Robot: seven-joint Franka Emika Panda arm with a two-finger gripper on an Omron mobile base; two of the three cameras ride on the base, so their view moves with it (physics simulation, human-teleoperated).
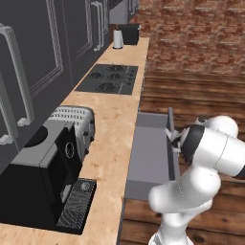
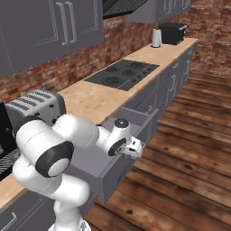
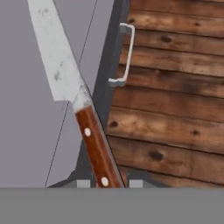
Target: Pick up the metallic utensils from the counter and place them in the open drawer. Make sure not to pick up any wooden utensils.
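End effector (image 3: pixel 106 183), which I hold over the front edge of the open drawer (image 1: pixel 148 158), grips the knife (image 3: pixel 74 100) by its brown handle, blade pointing ahead over the drawer's grey floor.

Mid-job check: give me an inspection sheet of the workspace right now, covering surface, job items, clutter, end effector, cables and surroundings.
Surface: long counter, pale wood grain, with a black cooktop.
Job's things: knife with silver blade and brown handle, blade over the grey open drawer; drawer interior looks bare.
Clutter: toaster, coffee machine, paper towel roll.
End effector: at the drawer's front edge, knife handle between the fingertips; grip state unclear.
Cables: nothing seen.
Surroundings: brick wall, grey cabinets, plank floor.
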